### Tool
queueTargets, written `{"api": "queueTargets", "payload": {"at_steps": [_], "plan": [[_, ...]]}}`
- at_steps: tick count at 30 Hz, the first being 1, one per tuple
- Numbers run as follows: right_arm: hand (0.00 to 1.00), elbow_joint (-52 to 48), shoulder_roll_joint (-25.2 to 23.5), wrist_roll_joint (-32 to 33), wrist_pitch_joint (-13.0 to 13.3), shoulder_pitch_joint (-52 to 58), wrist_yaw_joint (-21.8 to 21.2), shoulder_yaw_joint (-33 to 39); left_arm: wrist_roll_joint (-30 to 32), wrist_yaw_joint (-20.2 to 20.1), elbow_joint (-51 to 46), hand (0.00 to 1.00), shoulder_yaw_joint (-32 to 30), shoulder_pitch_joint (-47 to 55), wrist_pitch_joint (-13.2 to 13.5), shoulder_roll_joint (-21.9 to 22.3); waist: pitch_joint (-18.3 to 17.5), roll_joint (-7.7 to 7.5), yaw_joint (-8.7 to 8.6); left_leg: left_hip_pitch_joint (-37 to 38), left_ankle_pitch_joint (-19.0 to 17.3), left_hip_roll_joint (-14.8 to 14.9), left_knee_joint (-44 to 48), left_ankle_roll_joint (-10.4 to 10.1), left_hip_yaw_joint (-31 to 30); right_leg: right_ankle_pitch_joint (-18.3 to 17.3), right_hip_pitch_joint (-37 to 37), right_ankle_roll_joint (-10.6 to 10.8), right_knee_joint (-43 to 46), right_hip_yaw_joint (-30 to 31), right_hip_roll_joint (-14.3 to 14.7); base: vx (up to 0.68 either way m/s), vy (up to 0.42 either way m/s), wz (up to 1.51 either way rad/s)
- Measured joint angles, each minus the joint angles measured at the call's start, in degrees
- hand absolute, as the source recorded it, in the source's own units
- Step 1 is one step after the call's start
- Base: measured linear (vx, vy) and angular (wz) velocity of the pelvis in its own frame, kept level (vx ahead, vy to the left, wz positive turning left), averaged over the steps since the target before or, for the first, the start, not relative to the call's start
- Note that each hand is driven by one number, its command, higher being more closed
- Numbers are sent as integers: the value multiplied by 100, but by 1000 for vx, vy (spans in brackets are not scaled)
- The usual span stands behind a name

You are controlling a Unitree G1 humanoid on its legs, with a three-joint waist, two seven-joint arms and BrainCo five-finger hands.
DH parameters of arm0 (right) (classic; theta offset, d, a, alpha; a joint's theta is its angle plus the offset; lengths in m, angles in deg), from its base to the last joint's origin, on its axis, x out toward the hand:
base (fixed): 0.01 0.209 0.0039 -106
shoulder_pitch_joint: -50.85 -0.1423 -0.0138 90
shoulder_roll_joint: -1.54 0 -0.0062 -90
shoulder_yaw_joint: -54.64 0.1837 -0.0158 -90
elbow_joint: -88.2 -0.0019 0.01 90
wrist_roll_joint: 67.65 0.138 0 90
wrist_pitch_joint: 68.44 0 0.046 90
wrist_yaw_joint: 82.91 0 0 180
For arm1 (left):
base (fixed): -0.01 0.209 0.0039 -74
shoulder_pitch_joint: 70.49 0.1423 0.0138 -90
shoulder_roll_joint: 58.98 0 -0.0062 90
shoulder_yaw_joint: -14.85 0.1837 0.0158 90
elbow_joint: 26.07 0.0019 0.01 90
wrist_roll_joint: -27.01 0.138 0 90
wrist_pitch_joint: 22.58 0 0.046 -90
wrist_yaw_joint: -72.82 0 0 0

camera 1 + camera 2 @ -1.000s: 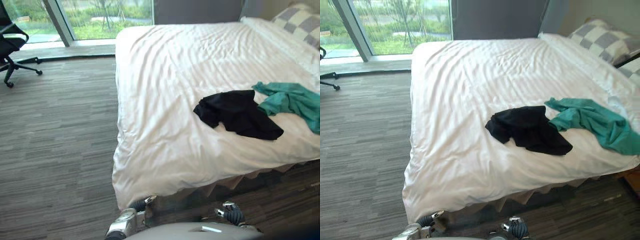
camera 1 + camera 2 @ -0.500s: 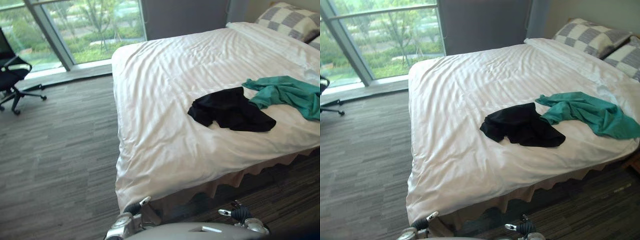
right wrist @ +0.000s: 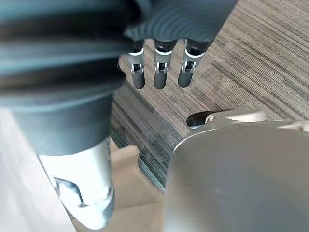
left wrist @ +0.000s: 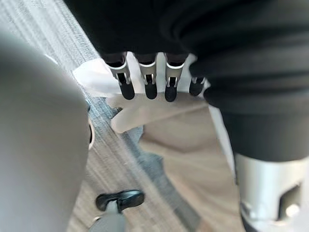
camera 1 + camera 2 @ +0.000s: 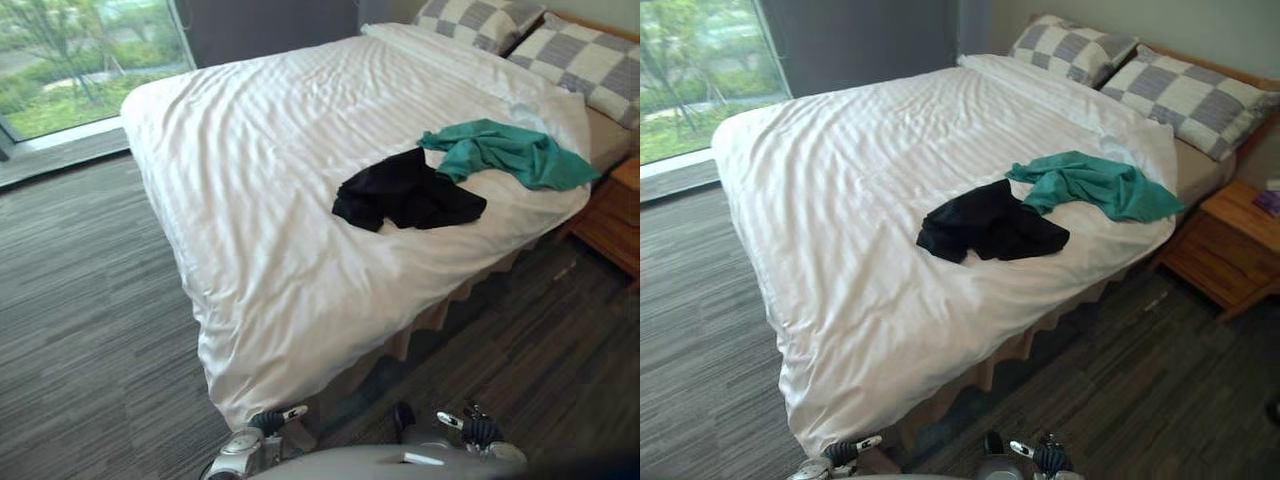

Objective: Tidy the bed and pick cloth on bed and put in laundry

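Observation:
A black cloth (image 5: 405,192) lies crumpled on the white duvet of the bed (image 5: 260,150), near its right side. A teal cloth (image 5: 505,152) is spread just beyond it, touching its far edge. My left hand (image 5: 262,425) hangs low in front of the bed's near corner, far from both cloths. In the left wrist view its fingers (image 4: 148,79) are straight and empty above the duvet corner and beige bed skirt (image 4: 178,140). My right hand (image 5: 465,428) hangs low over the carpet, with its fingers (image 3: 159,72) straight and holding nothing.
Two checked pillows (image 5: 475,20) (image 5: 590,62) rest at the head of the bed. A wooden nightstand (image 5: 1230,240) stands beside the bed at the right. A window (image 5: 70,60) runs along the far left. Grey striped carpet (image 5: 80,300) surrounds the bed.
The camera has swung to the right: the office chair has left the picture and both pillows and the nightstand have come into fuller view. The cloths lie as before and both hands stay low.

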Motion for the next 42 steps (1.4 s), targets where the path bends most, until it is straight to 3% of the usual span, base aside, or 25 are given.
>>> {"api": "queueTargets", "payload": {"at_steps": [1, 2, 3, 4, 5, 6, 7, 8, 9, 10, 11, 12, 13, 14, 15, 21, 23, 25, 28, 32, 33, 38, 42], "plan": [[0, 23, 45, -4, 2, -51, -8, -100, -36, 27, 80, 0, 67, -48, -1, 5, -8, -31, 69, 3, -119, -137, -15, 292, -13, 250, -19, -4, -223, 117, 75, -160, 30, -119], [0, 41, 61, -4, 1, -100, -7, -106, -113, 38, 120, 0, 87, -64, -4, 5, -21, 5, 112, -4, -134, -164, -51, 349, -1, 375, -23, 1, -394, 179, 115, -232, 2, -146], [0, 43, 106, -7, -12, -316, -14, -32, -274, 95, 130, 0, 76, -22, 26, 38, -6, 164, 151, -8, -14, -61, -70, 71, 490, -404, -386, -229, 570, -128, 60, -204, -10, -109], [0, 25, 108, -5, -9, -341, -19, -22, -300, 128, 119, 0, 102, -27, 27, 28, 10, 157, 111, -8, -7, -52, -44, 72, 564, -798, -559, -335, 1305, -300, -12, -213, -60, -96], [0, 21, 92, -6, -7, -310, -16, -18, -401, 153, 104, 0, 136, 21, 39, 13, 13, 158, -1, 30, 11, -11, 20, 63, 645, -1421, -667, -450, 2727, -630, -232, -131, -45, -57], [0, 55, 95, -12, -7, -298, -23, -27, -463, 163, 87, 0, 128, 42, 76, 16, 29, 98, -41, 118, 17, -59, 106, 37, 795, -1574, -543, -390, 2888, -800, -334, -114, -24, -63], [0, 60, 74, -11, -11, -250, -31, -31, -469, 164, 90, 0, 117, 6, 81, -41, 6, -32, -2, 125, 22, -130, 104, 32, 831, -1549, -506, -320, 2758, -820, -227, -112, 10, -134], [0, 9, 55, -12, -4, -311, -55, -49, -550, 170, 99, 0, 119, -43, 75, 5, -34, 124, 121, 47, 8, -108, -13, 189, 889, -1451, -262, -160, 1651, -572, 246, -225, -27, -191], [0, 25, 55, -10, -27, -529, -95, -22, -571, 159, 90, 0, 127, 46, 88, 76, -91, 403, 342, -197, 96, 9, -185, 286, 891, -1407, 9, -214, 599, -263, 653, -279, -92, -216], [0, 23, -29, -14, -47, -603, -166, -50, -621, 205, 110, 0, 88, -10, 165, 104, -24, 224, 249, -353, 182, 34, 51, 90, 1174, -2086, -42, -292, 1844, -478, 232, -239, -111, -134], [0, 10, -62, -36, -50, -520, -205, -73, -624, 218, 80, 0, 104, -64, 140, 35, -26, 123, 220, -398, 182, -6, 208, 110, 1216, -2342, 169, -22, 1831, -509, -23, -133, -157, -68], [0, 31, -67, -79, -92, -443, -285, -14, -666, 266, 101, 0, 126, -124, 161, -71, 79, 126, 210, -464, 96, 27, 407, 63, 1244, -2410, 511, 20, 1075, -418, 108, -90, -156, -29], [0, 1, -21, -116, -80, -428, -273, 1, -675, 273, 101, 0, 138, -119, 156, -18, 109, 191, 189, -491, 99, 134, 439, 52, 1244, -2199, 628, 53, 852, -379, 227, -121, -166, -50], [0, -45, 97, -215, -70, -394, -284, -36, -675, 272, 98, 0, 145, -62, 173, 102, 61, 353, 182, -587, 201, 286, 487, 107, 1252, -1739, 934, -46, 29, -266, 485, -132, -103, -52], [0, -27, 160, -237, -70, -362, -286, -36, -675, 277, 77, 0, 133, -24, 237, 196, 51, 378, 224, -594, 261, 319, 485, 133, 1251, -1525, 1014, -77, -268, -155, 562, -123, -63, -52], [0, 9, 192, -165, -98, -244, -390, 213, -683, 490, 93, 0, 69, 15, 454, 174, 69, 385, 239, -690, 291, 402, 519, 57, 1252, -1151, 973, -93, -931, 172, 772, -165, -24, -31], [0, 122, 194, -168, -160, -269, -459, 247, -847, 523, 88, 0, -101, 20, 527, 174, 126, 300, 271, -713, 306, 354, 636, 79, 847, -1028, 973, -103, -1045, 367, 774, -96, -2, -59], [0, 226, 157, -169, -224, -337, -481, 311, -894, 477, 93, 0, -488, 101, 573, 168, 137, 263, 286, -769, 307, 218, 862, 88, -84, -1002, 913, -105, -1155, 796, 787, -40, 8, -92], [0, 226, 136, -168, -261, -354, -489, 312, -883, 334, 96, 0, -717, 98, 591, 145, 151, 206, 306, -927, 353, 61, 991, 218, -565, -968, 799, -108, -1463, 1093, 724, -38, 55, -94], [0, 226, 138, -112, -258, -267, -471, 364, -873, 204, 111, 0, -707, 45, 549, 136, 145, 214, 214, -682, 199, -134, 184, 250, -635, -475, 682, 56, -1697, 1035, 623, -77, 89, -49], [0, 276, 70, -29, -267, -199, -457, 484, -875, 137, 169, 0, -544, -41, 524, 83, 190, 127, 202, -551, 85, -189, -117, 194, -625, -172, 639, 95, -1697, 971, 608, -84, 102, -2], [0, 255, -17, 280, -241, 121, -534, 583, -904, -33, 247, 0, -279, -61, 422, 32, 93, 94, 173, -284, 108, -410, -420, 200, -633, 7, 721, 209, -1688, 821, 387, -26, 99, -2], [0, 252, -11, 454, -186, 145, -582, 637, -923, 0, 247, 0, -326, 57, 386, 169, 41, 204, 88, -306, 101, -502, -496, 215, -759, -64, 715, 304, -1573, 715, 282, 65, 85, 16]]}}
